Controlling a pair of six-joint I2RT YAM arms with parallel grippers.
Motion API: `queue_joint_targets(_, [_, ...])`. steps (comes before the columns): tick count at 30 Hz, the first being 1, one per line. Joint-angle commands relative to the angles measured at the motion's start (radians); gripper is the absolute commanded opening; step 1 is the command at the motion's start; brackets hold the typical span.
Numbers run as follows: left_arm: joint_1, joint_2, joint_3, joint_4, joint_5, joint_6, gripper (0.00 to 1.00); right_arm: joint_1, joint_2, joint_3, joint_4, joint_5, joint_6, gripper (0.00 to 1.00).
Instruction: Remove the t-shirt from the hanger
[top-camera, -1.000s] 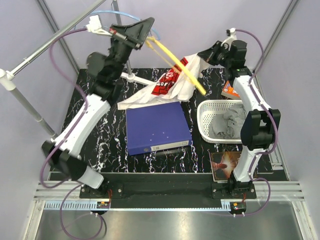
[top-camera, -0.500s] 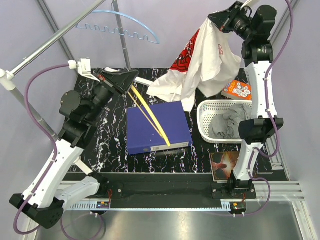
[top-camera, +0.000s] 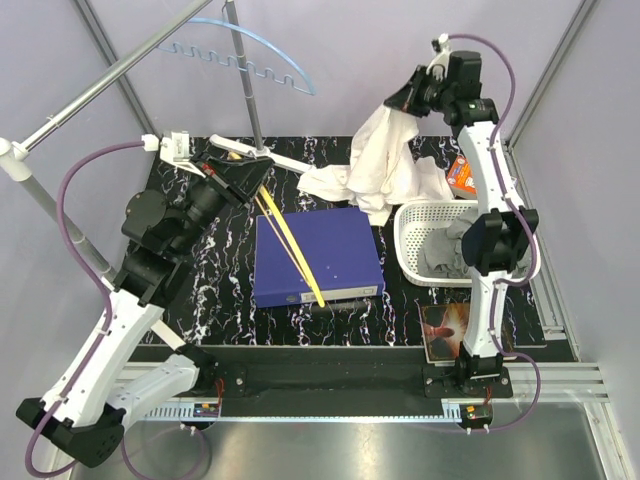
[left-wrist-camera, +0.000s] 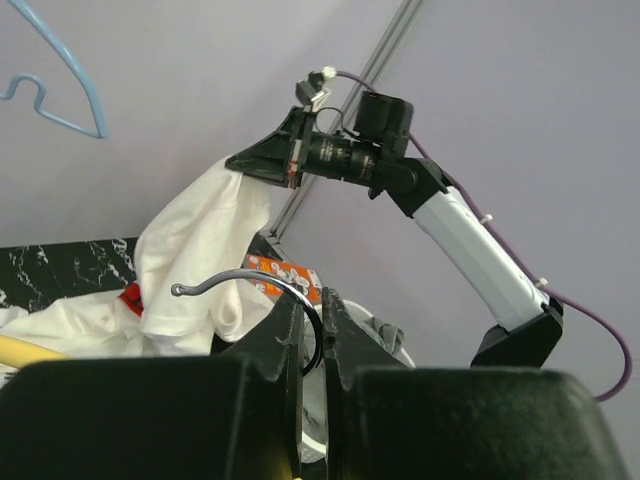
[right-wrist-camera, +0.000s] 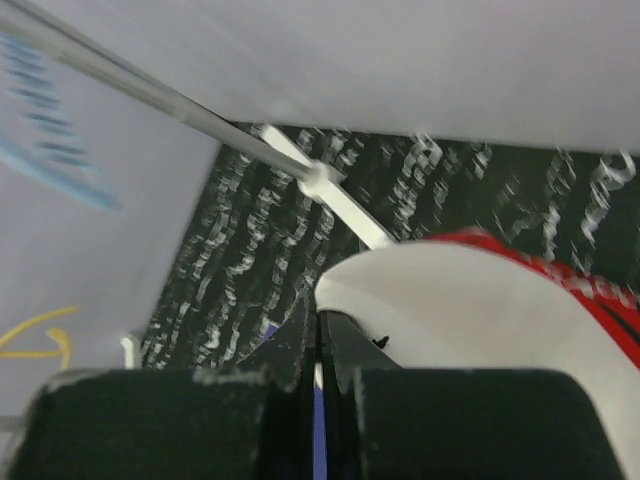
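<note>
The white t-shirt (top-camera: 385, 160) with a red print hangs from my right gripper (top-camera: 396, 100), which is shut on its fabric high at the back right; the lower part lies crumpled on the table. It is off the yellow hanger (top-camera: 295, 255), which slants down over the blue binder. My left gripper (top-camera: 255, 178) is shut on the hanger's metal hook (left-wrist-camera: 250, 275). In the left wrist view the t-shirt (left-wrist-camera: 200, 260) droops from the right gripper (left-wrist-camera: 245, 160). The right wrist view shows the gripper (right-wrist-camera: 320, 325) pinching the t-shirt (right-wrist-camera: 470, 310).
A blue binder (top-camera: 340, 240) lies mid-table. A white basket (top-camera: 412, 215) holding grey cloth (top-camera: 455, 245) stands at the right, an orange box (top-camera: 462, 172) behind it. A blue hanger (top-camera: 250, 50) hangs on the rail (top-camera: 100, 85) at the back left. A picture card (top-camera: 450, 325) lies front right.
The left arm drew the hanger out of the t-shirt and swung it down over the binder. The right arm lifted the t-shirt high, then lowered it again.
</note>
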Motion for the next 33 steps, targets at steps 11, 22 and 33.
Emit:
queue_joint_targets(11, [0.002, 0.01, -0.039, 0.1, 0.041, -0.042, 0.0, 0.027, 0.102, -0.054, -0.416, 0.311, -0.25, 1.0])
queue_joint_targets(22, [0.002, -0.01, -0.058, 0.085, 0.058, -0.023, 0.0, 0.159, 0.258, 0.009, -0.436, 0.413, -0.198, 1.0])
queue_joint_targets(33, [0.002, -0.039, -0.079, 0.07, 0.057, -0.01, 0.0, 0.242, 0.401, 0.047, -0.438, 0.649, -0.145, 1.0])
